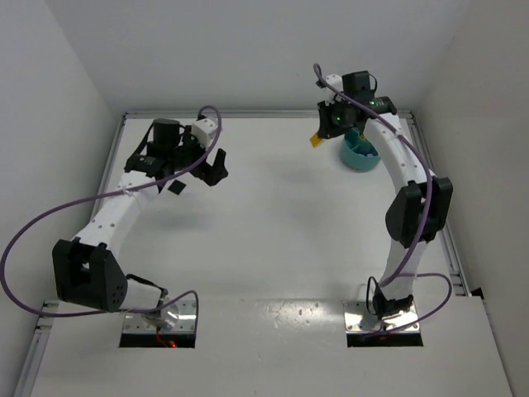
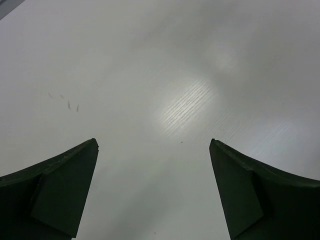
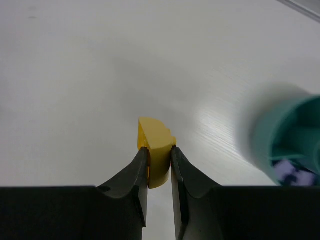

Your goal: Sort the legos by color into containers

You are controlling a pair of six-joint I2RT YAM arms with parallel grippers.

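Left gripper (image 2: 154, 147) spread wide above the white table (image 2: 200, 60), right gripper (image 3: 160, 152) pinched narrow on a yellow lego (image 3: 154, 131), teal dish (image 3: 267, 142) near on its right, blurred, a pale purple lego (image 3: 290, 172) in one compartment.

The dish (image 3: 294, 135) is blurry in the right wrist view & cut off by the right edge, so its cups can't be counted. A pale purple bit (image 3: 291, 172) in it is too fuzzy to tell its shape. From the top cam the right arm (image 1: 402, 155) hides part of the dish. The yellow brick (image 3: 155, 142) has its low part hid inside the right gripper (image 3: 159, 150); from the top it's just a tiny speck. The left gripper (image 2: 154, 145) has both fingers (image 2: 55, 190) cut off at the pic's bottom.
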